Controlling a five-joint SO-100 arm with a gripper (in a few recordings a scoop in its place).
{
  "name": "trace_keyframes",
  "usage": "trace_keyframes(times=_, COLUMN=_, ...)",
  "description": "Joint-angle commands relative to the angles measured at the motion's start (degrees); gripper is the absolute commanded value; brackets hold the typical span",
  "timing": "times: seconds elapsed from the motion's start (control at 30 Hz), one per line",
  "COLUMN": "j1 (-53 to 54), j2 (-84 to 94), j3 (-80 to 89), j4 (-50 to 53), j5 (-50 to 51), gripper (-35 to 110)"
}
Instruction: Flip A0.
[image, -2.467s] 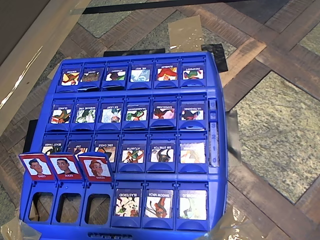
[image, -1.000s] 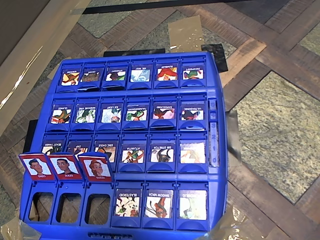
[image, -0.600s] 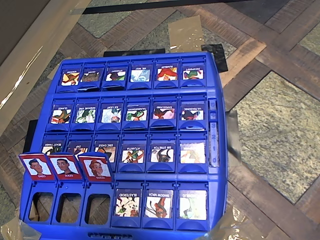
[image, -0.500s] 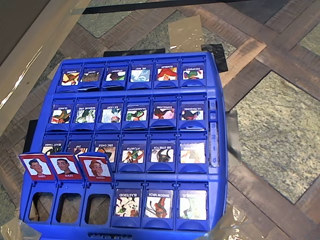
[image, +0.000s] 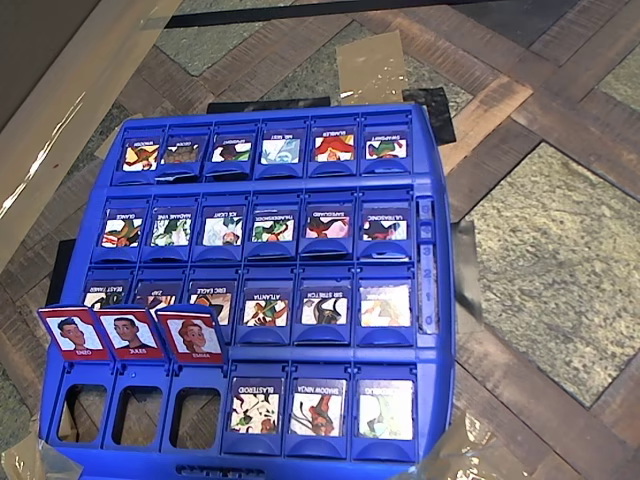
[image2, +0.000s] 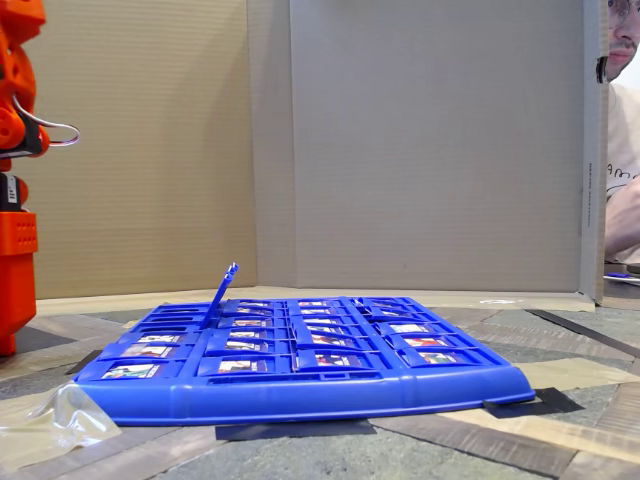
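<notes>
The overhead view looks steeply down from close above the blue game board (image: 440, 390), which nearly fills it. The fixed view sits low at desk (image2: 590, 440) level, facing the cardboard walls (image2: 420, 150) across the same board

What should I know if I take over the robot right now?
Arm: the orange robot arm stands at the left edge of the fixed view, apart from the board. I cannot report how its jaws stand.
Things: the blue plastic flip-tile game board lies flat on the table. Three red-framed face tiles stand up at the bottom left of the overhead view. The other picture tiles lie flat.
Done: three tiles are flipped up.
Left: no label shows which slot is A0. Check that before moving. If it is one of the flat tiles, it is not yet flipped.
</notes>
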Motion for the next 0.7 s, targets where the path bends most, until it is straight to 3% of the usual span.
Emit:
trace_keyframes(times=0.0, j1=-3.1, j2=-1.1, j3=-4.3, j4=7.6, j5=4.9, gripper=0)
trace_keyframes(times=0.17, j1=-6.9, j2=-6.5, j3=-10.5, j4=17.2, j5=7.7, gripper=0)
trace_keyframes(times=0.37, j1=-9.8, j2=-15.8, j3=-17.1, j4=21.6, j5=-4.7, gripper=0)
trace_keyframes(times=0.67, j1=-12.0, j2=-32.0, j3=-30.7, j4=39.0, j5=-7.6, gripper=0)
